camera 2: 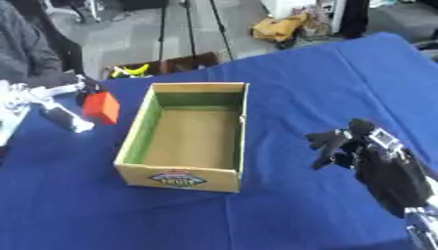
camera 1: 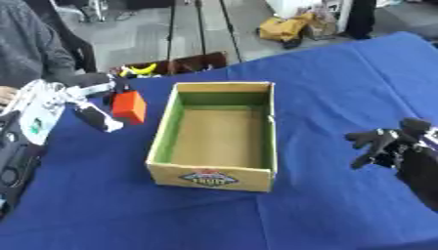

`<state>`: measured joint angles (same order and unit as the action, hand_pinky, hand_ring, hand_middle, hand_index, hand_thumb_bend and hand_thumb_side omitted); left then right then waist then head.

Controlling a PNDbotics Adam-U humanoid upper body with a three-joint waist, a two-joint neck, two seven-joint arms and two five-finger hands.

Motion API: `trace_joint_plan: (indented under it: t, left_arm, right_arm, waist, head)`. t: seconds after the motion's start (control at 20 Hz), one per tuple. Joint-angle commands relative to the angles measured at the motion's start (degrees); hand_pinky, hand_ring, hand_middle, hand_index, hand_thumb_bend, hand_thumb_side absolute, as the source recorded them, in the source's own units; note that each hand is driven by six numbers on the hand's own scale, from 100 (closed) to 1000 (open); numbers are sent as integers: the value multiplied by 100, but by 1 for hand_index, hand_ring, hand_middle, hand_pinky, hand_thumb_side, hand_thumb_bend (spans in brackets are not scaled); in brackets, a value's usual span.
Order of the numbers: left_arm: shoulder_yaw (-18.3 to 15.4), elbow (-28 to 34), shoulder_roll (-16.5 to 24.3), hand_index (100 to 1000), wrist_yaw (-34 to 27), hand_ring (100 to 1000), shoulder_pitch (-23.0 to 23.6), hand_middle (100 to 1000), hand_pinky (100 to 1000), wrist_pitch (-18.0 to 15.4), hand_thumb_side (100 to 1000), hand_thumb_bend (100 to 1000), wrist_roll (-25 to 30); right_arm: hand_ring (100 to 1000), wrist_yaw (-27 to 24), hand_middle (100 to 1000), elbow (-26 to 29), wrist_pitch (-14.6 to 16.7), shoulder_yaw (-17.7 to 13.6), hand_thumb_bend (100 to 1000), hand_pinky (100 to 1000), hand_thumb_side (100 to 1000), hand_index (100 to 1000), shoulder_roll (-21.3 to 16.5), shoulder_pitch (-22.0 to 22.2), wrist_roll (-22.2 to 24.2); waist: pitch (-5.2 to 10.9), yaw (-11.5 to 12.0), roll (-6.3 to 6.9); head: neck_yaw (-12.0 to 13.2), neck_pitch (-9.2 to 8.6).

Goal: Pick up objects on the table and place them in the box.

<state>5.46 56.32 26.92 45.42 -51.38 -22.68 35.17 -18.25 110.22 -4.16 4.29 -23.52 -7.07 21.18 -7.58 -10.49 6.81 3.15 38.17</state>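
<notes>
- we find our left hand (camera 1: pixel 90 105) at the centre left of the frame, its pale fingers closed around an orange block (camera 1: pixel 129 106); the block is lifted off the blue tablecloth (camera 1: pixel 342 83).
- the block sits just beside the cardboard box (camera 1: pixel 212 175), outside its left wall, level with the box's upper end.
- the box stands open at frame centre and appears empty; its green-lined walls are upright.
- our right hand (camera 2: pixel 342 144) hovers at the lower right, fingers spread apart, holding nothing, well apart from the box.
- risk: we judge the block could clip the left wall if carried across too low, shoving the box or dislodging the block.
- risk: a release before the block clears the rim would drop it outside.
</notes>
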Motion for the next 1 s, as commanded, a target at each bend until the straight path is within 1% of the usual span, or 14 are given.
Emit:
trace_joint_plan:
  t: [0.05,0.4,0.65,0.9,0.95,1.0]
  left_arm:
    - [56,251,-83,714,-9,522,-235,540,578,-19,212,100,52]
    - [223,255,-720,718,383,528,-358,546,584,-63,206,100,-35]
    - [306,116,-1067,734,779,543,-316,562,601,-157,192,100,-148]
    - [359,-39,-1233,773,1206,576,-226,602,631,-269,104,100,-276]
    - [354,-62,-1252,781,1277,590,-205,612,635,-289,100,166,-320]
    - [342,-81,-1269,798,1321,607,-183,634,647,-298,125,270,-381]
  right_arm:
    - [885,-36,615,63,-4,11,100,606,1000,545,-85,-52,45]
    - [885,-80,615,52,-47,122,100,607,1000,545,-68,-160,164]
    - [886,-95,615,63,-63,166,100,607,1000,545,-46,-251,234]
    - [886,-112,615,73,-69,173,100,607,1000,545,-39,-292,244]
    - [886,-116,615,73,-71,174,100,607,1000,545,-36,-299,248]
    - [886,-120,615,73,-73,173,100,607,1000,545,-34,-304,248]
  waist:
    - [98,-21,-53]
    - [88,-212,-44]
    - [22,-354,-40]
    - [-7,-401,-35]
    - [-10,-399,-34]
    - [-12,-396,-34]
  head:
    - [49,-56]
    - [135,-115]
    - [183,-133]
    - [216,-138]
    - [217,-138]
    - [213,-140]
